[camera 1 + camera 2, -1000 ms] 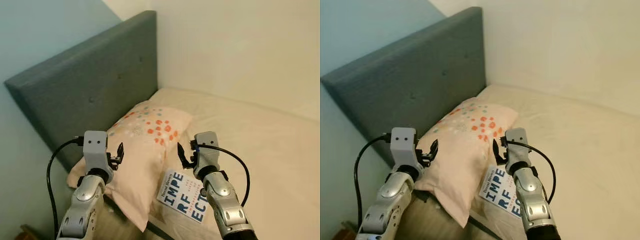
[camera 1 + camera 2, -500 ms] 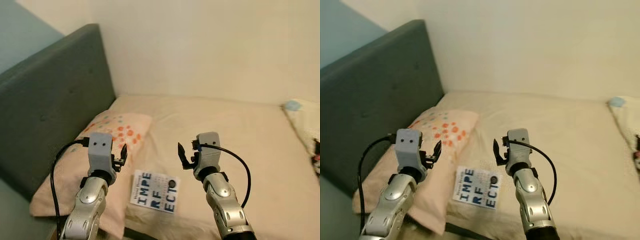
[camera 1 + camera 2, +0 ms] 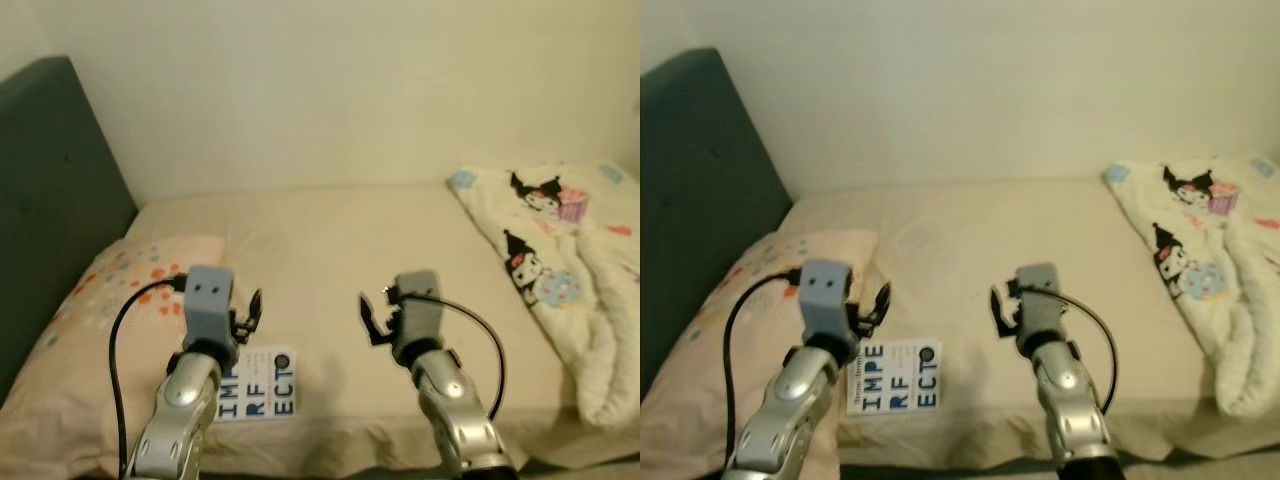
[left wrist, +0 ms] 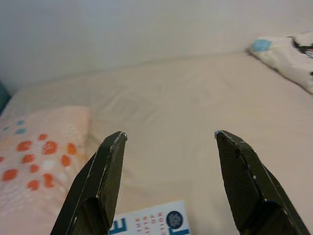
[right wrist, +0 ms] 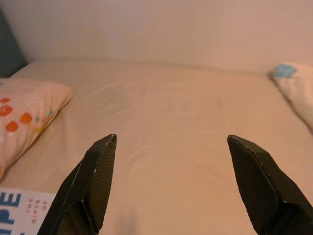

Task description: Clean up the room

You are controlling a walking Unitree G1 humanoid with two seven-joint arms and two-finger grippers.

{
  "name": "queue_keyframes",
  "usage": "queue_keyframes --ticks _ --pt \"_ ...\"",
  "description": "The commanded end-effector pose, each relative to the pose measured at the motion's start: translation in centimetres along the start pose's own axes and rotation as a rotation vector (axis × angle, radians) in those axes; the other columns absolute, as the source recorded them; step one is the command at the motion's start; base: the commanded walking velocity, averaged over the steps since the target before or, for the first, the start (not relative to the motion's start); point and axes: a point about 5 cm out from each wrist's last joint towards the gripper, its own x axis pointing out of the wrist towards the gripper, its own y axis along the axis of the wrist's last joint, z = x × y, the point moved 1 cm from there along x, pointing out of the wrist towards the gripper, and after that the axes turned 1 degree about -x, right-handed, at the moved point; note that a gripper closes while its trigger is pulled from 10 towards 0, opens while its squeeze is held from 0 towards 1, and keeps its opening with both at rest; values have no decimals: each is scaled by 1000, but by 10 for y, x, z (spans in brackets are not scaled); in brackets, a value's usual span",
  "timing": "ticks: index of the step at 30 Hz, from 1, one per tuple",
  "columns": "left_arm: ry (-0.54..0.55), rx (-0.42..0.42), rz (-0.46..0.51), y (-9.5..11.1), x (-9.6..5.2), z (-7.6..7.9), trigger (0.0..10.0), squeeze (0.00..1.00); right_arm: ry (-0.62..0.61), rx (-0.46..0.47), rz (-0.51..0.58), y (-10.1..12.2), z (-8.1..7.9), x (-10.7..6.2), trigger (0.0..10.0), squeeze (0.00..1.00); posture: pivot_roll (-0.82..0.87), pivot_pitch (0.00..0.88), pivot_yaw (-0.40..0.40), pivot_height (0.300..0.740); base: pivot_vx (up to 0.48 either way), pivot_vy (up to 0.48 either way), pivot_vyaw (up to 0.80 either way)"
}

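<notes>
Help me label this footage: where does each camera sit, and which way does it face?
Head stereo pair: looks down at the bed; both arms, left gripper and right gripper show.
Left wrist: along its open fingers toward pillow and book.
Right wrist: along its open fingers over the sheet.
Shared: book, pillow and blanket.
</notes>
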Motion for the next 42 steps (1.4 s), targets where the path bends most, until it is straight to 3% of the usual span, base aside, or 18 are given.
queue_keyframes --ticks 1,9,11,14,17,21,26,30,42 --pt "-4 6 -27 -6 -3 -2 10000 0 18 31 -47 -11 -6 -3 10000 0 -55 91 9 740 0 0 -800" --pt "4 33 -44 -12 -3 -1 10000 0 22 15 -51 -12 -7 -4 10000 0 -57 93 11 740 0 0 -800" --pt "9 36 -43 -12 -2 0 10000 0 -3 -47 -52 -15 -2 -5 10000 0 -57 93 11 740 0 0 -800" --pt "11 25 -47 -13 -2 1 10000 0 -10 -59 -55 -16 0 -6 10000 0 -60 90 16 740 0 0 -800" --pt "15 2 -63 -15 -1 1 10000 0 -9 -51 -55 -17 1 -6 10000 0 -62 91 18 740 0 0 -800" --pt "13 79 -106 -20 -2 1 10000 0 -19 13 -48 -15 0 -7 10000 0 -65 92 22 740 0 0 -800" --pt "-10 78 -130 -24 -3 2 10000 0 -33 27 -37 -11 2 -7 10000 0 -65 97 21 740 0 0 -800" --pt "-11 117 -118 -23 -3 2 10000 0 -33 16 -32 -10 2 -6 10000 0 -65 97 21 740 0 0 -800" --pt "-7 104 -76 -18 -3 3 10000 0 -18 37 -52 -14 -1 -6 10000 0 -66 104 20 740 0 0 -800"
